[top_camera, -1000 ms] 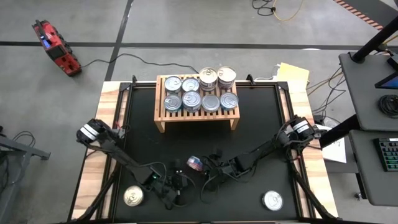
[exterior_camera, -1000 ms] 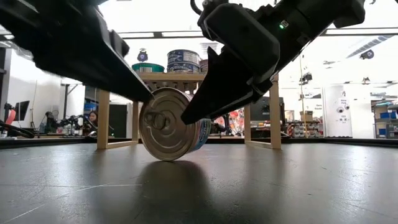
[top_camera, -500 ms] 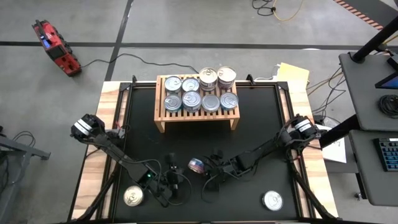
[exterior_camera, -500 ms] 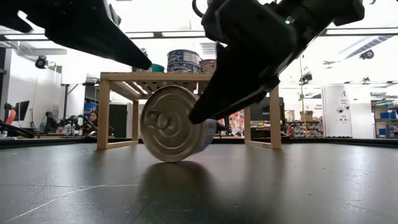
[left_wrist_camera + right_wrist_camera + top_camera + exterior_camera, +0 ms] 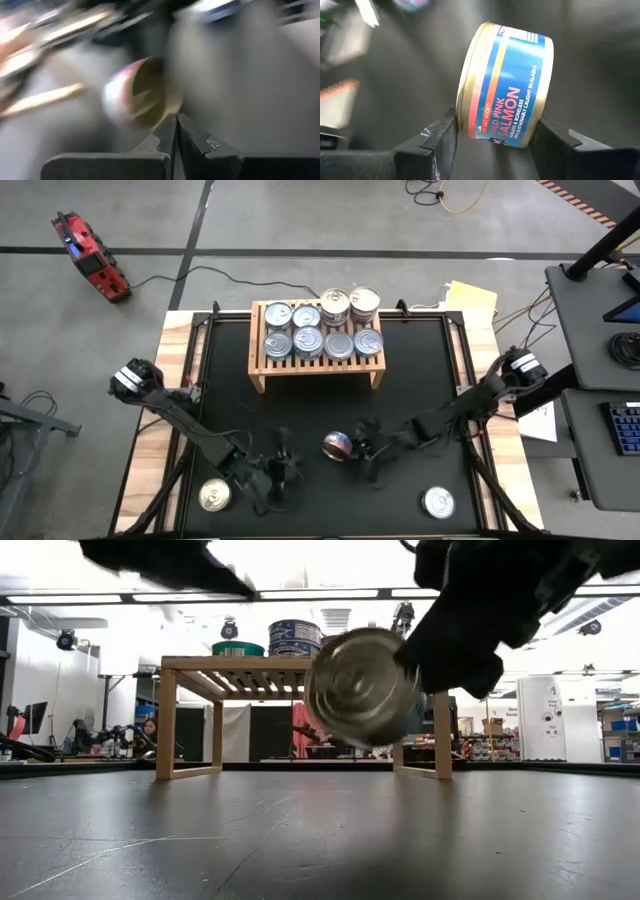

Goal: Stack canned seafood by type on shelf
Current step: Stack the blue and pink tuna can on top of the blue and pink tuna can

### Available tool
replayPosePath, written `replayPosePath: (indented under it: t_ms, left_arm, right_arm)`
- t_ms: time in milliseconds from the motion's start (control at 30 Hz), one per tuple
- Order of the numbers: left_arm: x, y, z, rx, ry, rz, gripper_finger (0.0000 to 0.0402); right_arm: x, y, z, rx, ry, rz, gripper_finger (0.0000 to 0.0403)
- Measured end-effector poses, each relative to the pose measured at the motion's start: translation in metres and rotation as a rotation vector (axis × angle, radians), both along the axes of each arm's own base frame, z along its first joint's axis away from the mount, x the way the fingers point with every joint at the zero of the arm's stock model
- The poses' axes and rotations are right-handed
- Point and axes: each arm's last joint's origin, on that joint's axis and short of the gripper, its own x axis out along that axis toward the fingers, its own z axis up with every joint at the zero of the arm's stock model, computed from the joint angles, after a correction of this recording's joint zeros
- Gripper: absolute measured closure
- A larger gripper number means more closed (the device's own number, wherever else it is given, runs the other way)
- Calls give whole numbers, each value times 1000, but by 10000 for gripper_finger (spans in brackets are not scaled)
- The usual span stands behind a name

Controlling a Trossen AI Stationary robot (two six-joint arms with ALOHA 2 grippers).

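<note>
Carrying the pink salmon can (image 5: 505,85) clear of the table (image 5: 420,370), your right gripper (image 5: 362,450) fingers clamp its two flat ends; keep it level and approach the shelf (image 5: 262,375) from the front. Your left gripper (image 5: 278,477) rises, fingers pressed together. Count more than eight cans on the shelf, two on the table.
</note>
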Motion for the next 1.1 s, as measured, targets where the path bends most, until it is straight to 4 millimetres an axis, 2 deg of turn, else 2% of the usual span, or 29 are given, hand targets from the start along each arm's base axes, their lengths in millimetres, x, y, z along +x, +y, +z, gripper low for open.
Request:
replayPosePath:
  t_ms: [100, 167, 300, 500, 667, 833, 1100]
  left_arm:
    - [0, -4, 8, -46, -61, -278, 401]
    - [-3, -1, 12, -52, -150, -367, 402]
    - [-14, 17, 18, -119, -329, -327, 402]
    - [-24, 44, 21, -352, -615, -191, 401]
    - [-27, 50, 13, -417, -617, -72, 389]
    - [-28, 50, 4, -493, -550, -73, 335]
    - [-26, 50, 0, -615, -512, -54, 201]
  right_arm:
    - [-10, -4, 0, 83, -114, 33, 201]
    - [-16, -6, 0, 130, -181, 51, 204]
    - [-21, -9, -1, 176, -279, 57, 210]
    - [-19, -7, 9, 192, -376, 87, 200]
    - [-19, -7, 12, 176, -419, 102, 208]
    - [-18, -6, 14, 147, -437, 119, 201]
    - [-15, -5, 20, 73, -470, 151, 209]
